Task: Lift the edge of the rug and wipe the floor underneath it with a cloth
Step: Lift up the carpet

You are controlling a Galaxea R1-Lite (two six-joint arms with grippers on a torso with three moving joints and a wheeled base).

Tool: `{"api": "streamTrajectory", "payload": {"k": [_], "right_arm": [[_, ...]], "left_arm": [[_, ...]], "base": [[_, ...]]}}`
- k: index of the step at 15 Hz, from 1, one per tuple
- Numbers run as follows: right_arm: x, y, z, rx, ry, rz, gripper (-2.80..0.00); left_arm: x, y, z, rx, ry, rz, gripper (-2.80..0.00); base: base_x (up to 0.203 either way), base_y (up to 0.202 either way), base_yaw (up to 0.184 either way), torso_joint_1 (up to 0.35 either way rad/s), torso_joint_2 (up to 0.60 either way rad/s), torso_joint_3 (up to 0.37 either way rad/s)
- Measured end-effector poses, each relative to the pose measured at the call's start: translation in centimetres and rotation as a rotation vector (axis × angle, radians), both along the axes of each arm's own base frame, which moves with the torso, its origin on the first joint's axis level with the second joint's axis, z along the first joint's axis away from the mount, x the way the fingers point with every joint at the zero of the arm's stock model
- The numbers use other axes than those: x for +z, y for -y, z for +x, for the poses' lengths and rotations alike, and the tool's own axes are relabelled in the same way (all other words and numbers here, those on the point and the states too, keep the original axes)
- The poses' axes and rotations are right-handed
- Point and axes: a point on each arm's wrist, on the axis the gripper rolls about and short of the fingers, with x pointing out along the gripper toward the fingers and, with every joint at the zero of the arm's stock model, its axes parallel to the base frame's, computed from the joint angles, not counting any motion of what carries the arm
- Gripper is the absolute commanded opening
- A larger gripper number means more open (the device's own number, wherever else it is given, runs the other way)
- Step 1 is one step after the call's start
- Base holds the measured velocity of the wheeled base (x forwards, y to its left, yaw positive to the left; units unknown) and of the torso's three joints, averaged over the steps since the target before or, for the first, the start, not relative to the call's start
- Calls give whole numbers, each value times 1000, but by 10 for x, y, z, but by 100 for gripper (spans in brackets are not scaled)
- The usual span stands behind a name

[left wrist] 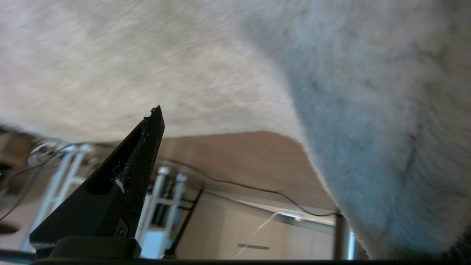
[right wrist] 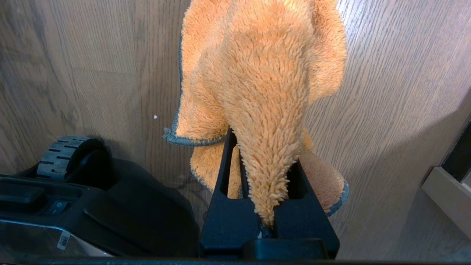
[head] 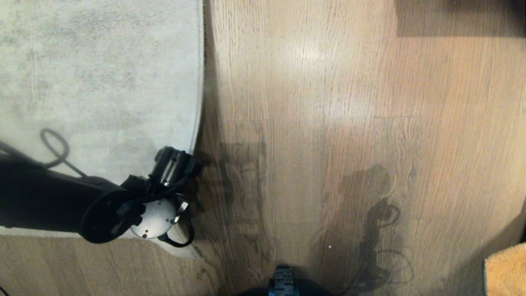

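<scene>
Two main surfaces: floor [head: 328, 123] and rug, side by side in the head view.
Floor: light brown wood-grain planks filled the centre and right of the head view, crossed by dark shadows of the arms.
Rug: a pale grey-beige mottled sheet covered the upper left of the head view.
Rug edge [head: 200, 102]: its straight border ran down beside the bare planks and curved in at the lower corner near the left arm's wrist; in the left wrist view the pile [left wrist: 220, 66] loomed close over the claw, with wood showing beyond the border.
Left gripper [head: 193, 164]: it sat at the rug's lower corner, right on the border; only one black finger [left wrist: 143, 154] showed in its own camera, the jaws spread wide apart, the rug's edge between them.
Right gripper [right wrist: 266, 162]: low at the right, above the planks, jaws pinched together on the cloth.
Cloth [right wrist: 265, 92]: fuzzy, orange, grey-trimmed, bunched up and hanging from the right claw; a corner [head: 505, 269] peeked in at the head view's lower right.
Robot base [right wrist: 92, 206]: black, with a ridged wheel, beside the cloth.
</scene>
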Motion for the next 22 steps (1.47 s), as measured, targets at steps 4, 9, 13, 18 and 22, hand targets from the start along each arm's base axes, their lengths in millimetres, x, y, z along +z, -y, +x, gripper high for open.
{"api": "streamTrajectory", "payload": {"k": [4, 9, 13, 18, 22], "right_arm": [[0, 0, 0, 0, 0, -1, -280], [0, 0, 0, 0, 0, 0, -280], [0, 0, 0, 0, 0, -1, -280], [0, 0, 0, 0, 0, -1, -280], [0, 0, 0, 0, 0, 0, -280]], "left_arm": [[-6, 0, -9, 56, 15, 90, 0], [-18, -2, -17, 57, 14, 105, 0], [-33, 2, -14, 56, 77, 72, 0], [-47, 6, -11, 51, 84, 73, -280], [-49, 8, -12, 43, 77, 75, -280]], "base": [[0, 0, 0, 0, 0, 0], [0, 0, 0, 0, 0, 0], [0, 0, 0, 0, 0, 0], [0, 0, 0, 0, 0, 0], [0, 0, 0, 0, 0, 0]]}}
